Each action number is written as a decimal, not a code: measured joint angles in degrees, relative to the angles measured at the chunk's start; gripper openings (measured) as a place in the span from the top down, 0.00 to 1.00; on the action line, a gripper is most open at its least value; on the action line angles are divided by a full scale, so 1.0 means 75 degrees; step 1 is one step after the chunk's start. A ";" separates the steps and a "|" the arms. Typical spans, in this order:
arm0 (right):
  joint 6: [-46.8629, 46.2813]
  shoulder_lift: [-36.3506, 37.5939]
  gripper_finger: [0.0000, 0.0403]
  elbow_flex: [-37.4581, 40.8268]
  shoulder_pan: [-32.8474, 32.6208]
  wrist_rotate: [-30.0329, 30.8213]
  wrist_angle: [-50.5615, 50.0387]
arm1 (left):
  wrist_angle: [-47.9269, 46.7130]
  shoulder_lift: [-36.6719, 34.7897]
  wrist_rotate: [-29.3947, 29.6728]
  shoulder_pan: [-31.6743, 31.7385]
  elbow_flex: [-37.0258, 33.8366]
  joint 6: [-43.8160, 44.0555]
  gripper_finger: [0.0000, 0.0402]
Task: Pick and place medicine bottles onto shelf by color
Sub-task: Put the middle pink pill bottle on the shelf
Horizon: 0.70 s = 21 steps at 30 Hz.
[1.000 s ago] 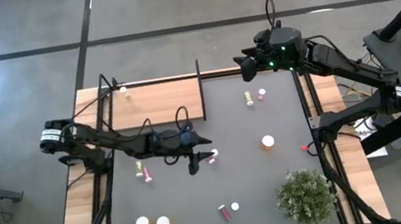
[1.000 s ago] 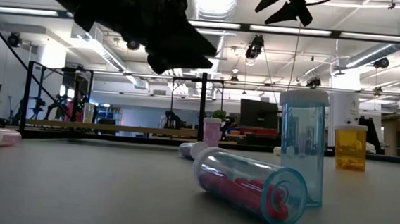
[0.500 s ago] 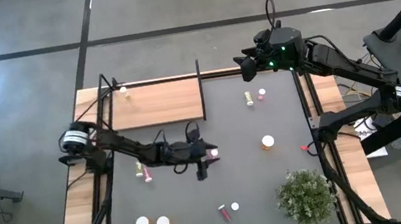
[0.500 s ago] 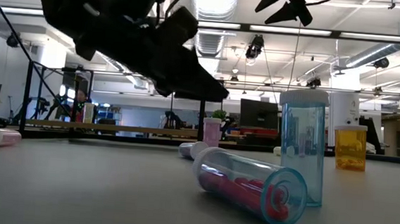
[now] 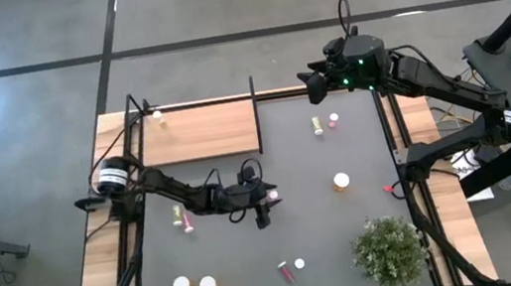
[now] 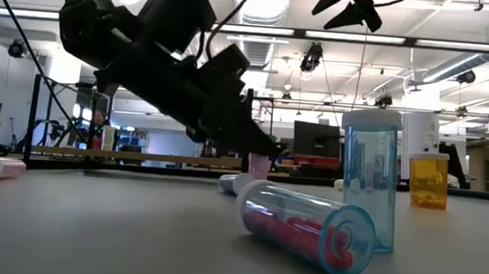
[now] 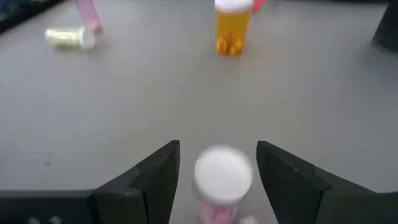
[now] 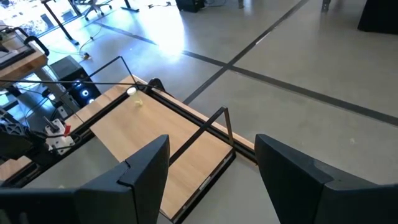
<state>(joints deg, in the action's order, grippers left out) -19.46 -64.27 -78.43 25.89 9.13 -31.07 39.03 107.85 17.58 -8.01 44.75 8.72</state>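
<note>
Near the middle of the table, the left gripper (image 5: 263, 208) hangs low over a pink bottle (image 7: 222, 180) with a white cap, and the wrist view shows the jaws about half open with the bottle standing in the gap between them, neither finger touching it, so nothing is held. The obvious risk is the approach: the arm comes in at a steep slant, and if 1 finger tip reaches the cap before the other, the upright bottle probably tips and rolls off across the grey top. Closing too high on the smooth cap could also let it squirt out. The right gripper (image 8: 211, 177) waits up at the far edge of the table, jaws apart and empty, looking down at the shelf (image 5: 199, 134), which sits at the far left corner with 1 small bottle (image 5: 159, 117) at its corner. Around the target, an orange bottle (image 7: 233, 26) stands farther on, and a yellow-green one (image 7: 69, 37) lies on its side next to another pink one. In the low view, a clear blue vial (image 6: 307, 228) lies toppled in front, and in the high view the plant (image 5: 389, 252) stands at the near right, well apart. The carry back to the shelf looks open, though its raised metal frame could catch a low-held bottle.
</note>
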 joint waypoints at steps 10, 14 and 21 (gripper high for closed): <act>-0.0002 -0.0002 0.44 0.0000 -0.0001 0.0000 0.0000 | -0.0289 -0.0003 0.0117 0.0003 0.0004 0.0596 0.53; -0.0001 -0.0001 0.44 0.0000 -0.0001 0.0000 0.0000 | -0.0292 -0.0006 0.0117 0.0003 0.0006 0.0593 0.59; 0.0000 -0.0003 0.44 0.0000 0.0000 0.0000 0.0000 | -0.0280 -0.0006 0.0109 0.0000 0.0009 0.0596 0.73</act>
<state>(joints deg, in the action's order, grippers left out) -19.46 -64.29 -78.43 25.89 9.13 -31.07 36.93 107.80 18.39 -8.01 44.82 13.19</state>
